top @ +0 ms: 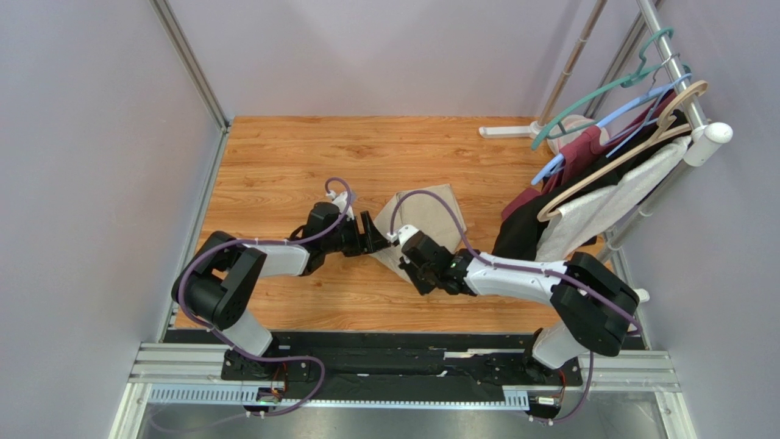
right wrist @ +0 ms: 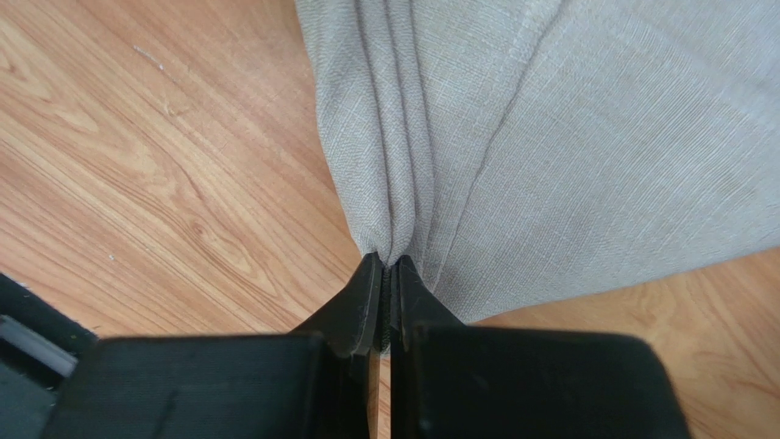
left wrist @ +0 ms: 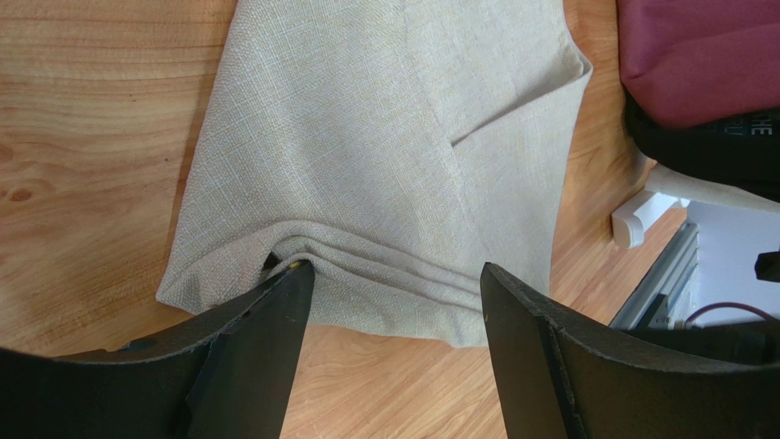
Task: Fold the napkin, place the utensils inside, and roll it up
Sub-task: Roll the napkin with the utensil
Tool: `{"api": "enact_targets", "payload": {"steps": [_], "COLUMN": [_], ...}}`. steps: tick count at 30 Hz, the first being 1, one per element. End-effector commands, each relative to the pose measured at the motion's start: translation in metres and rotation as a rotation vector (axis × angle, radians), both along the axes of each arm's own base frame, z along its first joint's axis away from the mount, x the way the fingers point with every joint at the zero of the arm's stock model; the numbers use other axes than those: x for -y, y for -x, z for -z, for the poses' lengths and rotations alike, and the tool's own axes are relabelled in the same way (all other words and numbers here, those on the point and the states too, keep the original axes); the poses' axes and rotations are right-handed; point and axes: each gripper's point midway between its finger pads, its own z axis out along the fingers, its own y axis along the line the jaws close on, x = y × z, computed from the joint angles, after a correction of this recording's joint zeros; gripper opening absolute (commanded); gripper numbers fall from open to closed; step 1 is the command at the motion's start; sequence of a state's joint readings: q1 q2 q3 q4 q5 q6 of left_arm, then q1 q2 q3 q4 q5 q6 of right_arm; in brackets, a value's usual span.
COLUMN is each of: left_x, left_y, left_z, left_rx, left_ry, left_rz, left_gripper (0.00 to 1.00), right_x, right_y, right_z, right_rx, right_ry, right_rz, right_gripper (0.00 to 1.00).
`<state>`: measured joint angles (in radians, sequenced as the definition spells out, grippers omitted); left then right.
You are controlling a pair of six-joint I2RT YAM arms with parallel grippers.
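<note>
**Right gripper (right wrist: 386,267) clamped on napkin (top: 438,212)**

The beige napkin lies folded on the wooden table (top: 293,155) between the two arms. The right gripper pinches its gathered edge. The left gripper (left wrist: 394,279) stands apart at the napkin's pleated edge.

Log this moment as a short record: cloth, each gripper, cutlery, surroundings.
napkin: beige, folded in layers, lying on the wooden table
right gripper: shut on a bunched edge of the napkin
left gripper: open, at the napkin's layered edge; contact unclear
utensils: none visible
surroundings: garments on hangers at the table's right side
</note>
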<state>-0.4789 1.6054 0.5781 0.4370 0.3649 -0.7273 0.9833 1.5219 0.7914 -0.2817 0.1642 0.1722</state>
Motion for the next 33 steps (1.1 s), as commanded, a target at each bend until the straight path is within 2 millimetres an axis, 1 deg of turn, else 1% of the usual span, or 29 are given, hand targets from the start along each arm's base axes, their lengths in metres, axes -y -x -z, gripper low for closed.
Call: {"api": "enact_targets", "payload": {"steps": [1, 2, 5, 6, 8, 9, 12, 15, 18, 19, 20, 21, 22, 23, 24, 26, 27, 29, 30, 31, 32, 33], "left_x": [-0.033, -0.033, -0.037, -0.038, -0.041, -0.042, -0.042, -0.045, -0.046, -0.047, -0.047, -0.048, -0.049, -0.049, -0.049, -0.048, -0.048, -0.048, -0.047, -0.047, -0.047, -0.047], "left_y": [0.025, 0.024, 0.023, 0.023, 0.023, 0.022, 0.022, 0.021, 0.021, 0.021, 0.020, 0.019, 0.018, 0.018, 0.018, 0.018, 0.017, 0.018, 0.017, 0.017, 0.018, 0.017], "left_z": [0.048, 0.048, 0.049, 0.050, 0.052, 0.054, 0.056, 0.057, 0.057, 0.057, 0.057, 0.057, 0.057, 0.058, 0.057, 0.058, 0.057, 0.059, 0.059, 0.059, 0.060, 0.060], "left_rx": [-0.145, -0.145, -0.148, -0.153, -0.157, -0.163, -0.174, -0.180, -0.179, -0.177, -0.175, -0.176, -0.176, -0.178, -0.178, -0.182, -0.186, -0.196, -0.195, -0.197, -0.200, -0.202], "left_ry": [-0.172, -0.174, -0.186, -0.190, -0.193, -0.194, -0.193, -0.204, -0.220, -0.231, -0.237, -0.246, -0.249, -0.252, -0.253, -0.250, -0.249, -0.250, -0.248, -0.246, -0.243, -0.241], "left_rz": [-0.010, -0.008, -0.006, -0.008, -0.010, -0.012, -0.005, -0.003, 0.011, 0.019, 0.021, 0.025, 0.028, 0.029, 0.035, 0.043, 0.046, 0.052, 0.056, 0.060, 0.064, 0.063], "left_gripper": [0.79, 0.79, 0.79, 0.79, 0.79, 0.79, 0.79, 0.79, 0.79, 0.79, 0.79, 0.79, 0.79, 0.79, 0.79, 0.79, 0.79, 0.79, 0.79, 0.79, 0.79, 0.79], "right_x": [0.000, 0.000, 0.005, 0.008, 0.010, 0.014, 0.022, 0.023, 0.013, 0.012, 0.007, 0.002, 0.000, -0.002, -0.011, -0.018, -0.025, -0.030, -0.036, -0.039, -0.041, -0.042], "right_y": [0.005, 0.005, -0.001, -0.001, -0.001, -0.002, -0.003, -0.004, -0.007, -0.008, -0.014, -0.014, -0.014, -0.016, -0.016, -0.019, -0.018, -0.024, -0.022, -0.024, -0.023, -0.028], "right_z": [-0.002, 0.003, 0.011, 0.019, 0.025, 0.034, 0.047, 0.049, 0.031, 0.021, 0.009, 0.002, -0.009, -0.016, -0.027, -0.042, -0.051, -0.064, -0.069, -0.073, -0.072, -0.072], "right_rx": [-0.181, -0.215, -0.270, -0.317, -0.361, -0.384, -0.421, -0.432, -0.402, -0.383, -0.348, -0.322, -0.300, -0.277, -0.251, -0.202, -0.177, -0.099, -0.065, -0.027, 0.012, 0.052], "right_ry": [-0.143, -0.144, -0.153, -0.157, -0.164, -0.151, -0.131, -0.134, -0.183, -0.192, -0.202, -0.199, -0.200, -0.199, -0.213, -0.226, -0.235, -0.237, -0.237, -0.226, -0.194, -0.172], "right_rz": [0.009, 0.017, 0.057, 0.069, 0.091, 0.107, 0.147, 0.160, 0.129, 0.117, 0.107, 0.073, 0.058, 0.046, 0.014, -0.007, -0.027, -0.041, -0.062, -0.080, -0.093, -0.087], "right_gripper": [0.00, 0.00, 0.00, 0.00, 0.00, 0.00, 0.00, 0.00, 0.01, 0.02, 0.08, 0.12, 0.20, 0.24, 0.27, 0.39, 0.41, 0.47, 0.48, 0.51, 0.51, 0.51]}}
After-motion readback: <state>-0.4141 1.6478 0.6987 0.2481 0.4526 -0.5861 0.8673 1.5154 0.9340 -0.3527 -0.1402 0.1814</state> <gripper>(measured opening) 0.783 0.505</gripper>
